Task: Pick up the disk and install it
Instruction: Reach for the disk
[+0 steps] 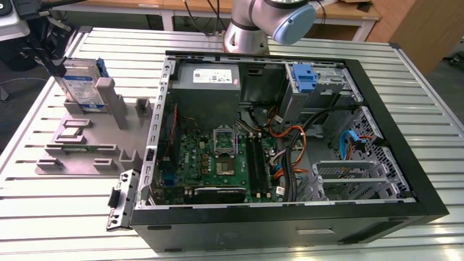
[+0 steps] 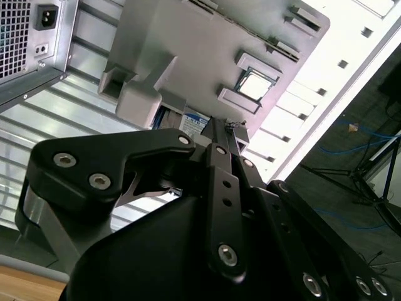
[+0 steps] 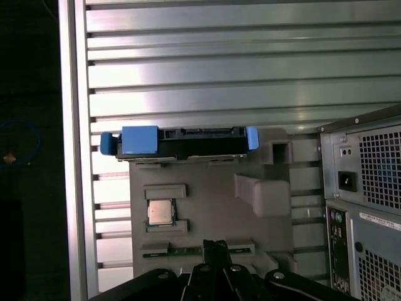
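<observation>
The disk [image 1: 78, 87] stands on edge in a slot of the grey fixture [image 1: 80, 157], on the table at the exterior view's left. Its labelled silver face shows there, framed by the blue carrier. In the first wrist view I look down on the disk's [image 3: 182, 143] top edge and its blue carrier ends. A corner of the disk's label [image 2: 195, 120] peeks out past the fingers in the second wrist view. My gripper [image 1: 54, 68] hangs above the fixture, just beside the disk and apart from it. The gripper [image 3: 216, 246] [image 2: 219, 128] is shut, with nothing held.
The open computer case [image 1: 427, 206] fills the table's middle and right, with a grey drive cage [image 1: 340, 174], an upright blue bracket [image 1: 305, 76] and a power supply [image 1: 210, 79] inside. A processor chip [image 3: 161, 213] and a memory stick [image 3: 182, 252] lie in the fixture.
</observation>
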`<state>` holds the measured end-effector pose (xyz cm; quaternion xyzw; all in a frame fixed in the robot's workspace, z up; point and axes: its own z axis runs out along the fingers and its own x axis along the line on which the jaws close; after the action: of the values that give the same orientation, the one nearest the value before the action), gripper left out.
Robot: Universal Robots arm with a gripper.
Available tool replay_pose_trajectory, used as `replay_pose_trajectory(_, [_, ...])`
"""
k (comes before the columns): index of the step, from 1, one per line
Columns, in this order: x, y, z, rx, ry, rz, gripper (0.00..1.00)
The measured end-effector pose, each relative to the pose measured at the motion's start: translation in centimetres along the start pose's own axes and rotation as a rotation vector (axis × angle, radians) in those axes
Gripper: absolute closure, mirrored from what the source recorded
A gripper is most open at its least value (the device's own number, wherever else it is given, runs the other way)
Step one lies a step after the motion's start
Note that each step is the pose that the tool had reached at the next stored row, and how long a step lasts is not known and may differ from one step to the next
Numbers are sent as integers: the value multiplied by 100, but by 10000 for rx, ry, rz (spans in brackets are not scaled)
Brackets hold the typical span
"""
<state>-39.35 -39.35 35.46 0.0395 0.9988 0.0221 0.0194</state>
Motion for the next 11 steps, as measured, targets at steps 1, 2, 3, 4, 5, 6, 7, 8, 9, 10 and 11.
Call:
replay_pose_trajectory(1, [1, 14, 1, -1, 0, 0, 90])
replay_pose_trajectory(2, [2, 30, 2, -1, -1, 0, 90])
replay_pose_trajectory(3, [4, 48, 3, -1, 0, 0, 90])
replay_pose_trajectory(4, [5, 66, 4, -1, 0, 0, 90])
replay_pose_trajectory(5, [6, 84, 6, -1, -1, -1, 90])
replay_pose_trajectory(6, [8, 102, 7, 0, 0, -1, 90])
replay_pose_trajectory(7, [9, 118, 8, -1, 0, -1, 90])
replay_pose_trajectory(8, [10, 134, 9, -1, 0, -1, 90])
replay_pose_trajectory(9, [12, 151, 10, -1, 0, -1, 90])
replay_pose_trajectory(10, [13, 171, 11, -1, 0, -1, 90])
replay_pose_trajectory(11, [15, 188, 12, -1, 0, 0, 90])
